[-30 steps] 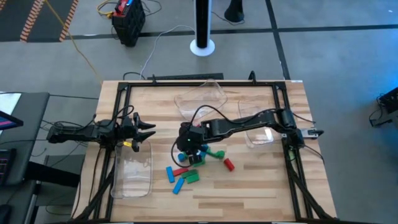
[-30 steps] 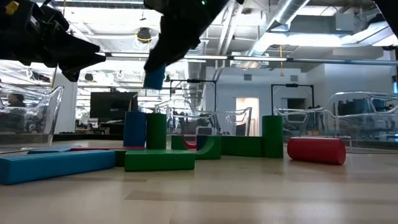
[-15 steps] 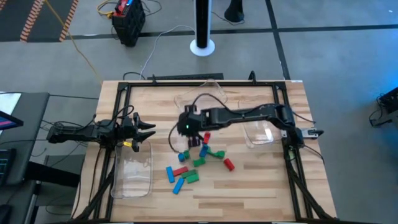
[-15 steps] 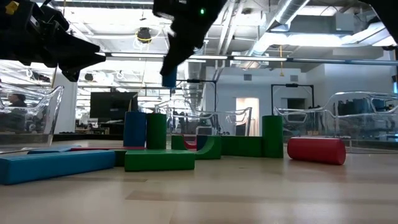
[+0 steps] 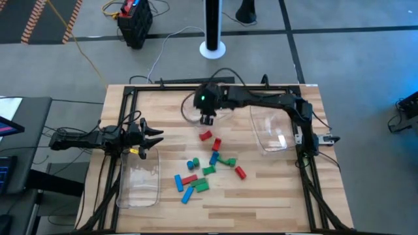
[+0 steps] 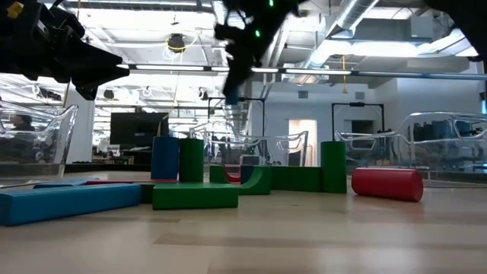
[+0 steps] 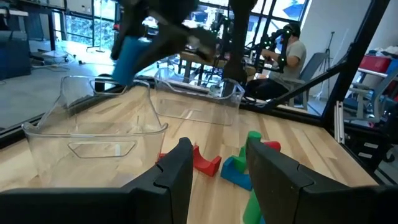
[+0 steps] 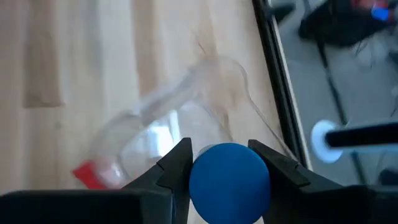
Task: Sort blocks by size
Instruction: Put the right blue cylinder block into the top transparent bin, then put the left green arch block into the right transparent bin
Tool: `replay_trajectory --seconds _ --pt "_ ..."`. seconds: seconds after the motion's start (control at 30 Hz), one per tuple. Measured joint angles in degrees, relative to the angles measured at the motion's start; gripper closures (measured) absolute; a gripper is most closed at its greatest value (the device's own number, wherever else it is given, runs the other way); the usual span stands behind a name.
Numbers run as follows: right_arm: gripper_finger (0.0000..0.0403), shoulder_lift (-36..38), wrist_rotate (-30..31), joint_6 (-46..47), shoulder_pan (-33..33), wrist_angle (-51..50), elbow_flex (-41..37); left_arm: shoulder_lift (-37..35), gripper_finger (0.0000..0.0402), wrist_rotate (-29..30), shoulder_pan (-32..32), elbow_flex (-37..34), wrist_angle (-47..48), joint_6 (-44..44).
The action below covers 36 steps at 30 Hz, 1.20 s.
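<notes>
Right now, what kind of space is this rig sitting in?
Likely an open robotics lab or workshop. The light wooden table sits in a black metal frame on grey floor, exposed ceiling ducts and pipes run overhead, and a seated person works among more frames and equipment behind.

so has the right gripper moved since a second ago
Yes. The right gripper, shut on a blue block, has gone from over the block pile toward the table's far edge, above the far clear tray.
</notes>
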<state>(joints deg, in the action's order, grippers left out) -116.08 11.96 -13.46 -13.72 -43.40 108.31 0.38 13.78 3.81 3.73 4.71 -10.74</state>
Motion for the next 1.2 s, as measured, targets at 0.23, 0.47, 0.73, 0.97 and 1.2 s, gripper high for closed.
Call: replay_trajectory --seconds 0.23,0.47,0.73,0.97,1.2 --pt "0.0241 -0.38 -4.32 2.08 -4.78 2.44 -3.45 -0.02 0.0258 0.00 0.02 0.00 0.02 0.00" --pt "0.0240 -0.43 -10.04 4.81 -8.16 4.27 -6.65 -0.02 0.0258 0.02 0.02 0.00 0.08 0.01" --pt "0.0216 -0.43 -10.64 6.60 -9.73 6.21 -10.60 -0.02 0.0258 0.00 0.00 0.00 0.24 0.12" --pt "0.0210 -0.43 -10.61 7.45 -9.54 8.01 -13.21 -0.02 0.0258 0.00 0.00 0.00 0.24 -0.95" --pt "0.0210 -0.20 -10.00 7.85 -9.11 9.29 -13.29 -0.02 0.0258 -1.86 0.00 0.00 0.49 -0.87"
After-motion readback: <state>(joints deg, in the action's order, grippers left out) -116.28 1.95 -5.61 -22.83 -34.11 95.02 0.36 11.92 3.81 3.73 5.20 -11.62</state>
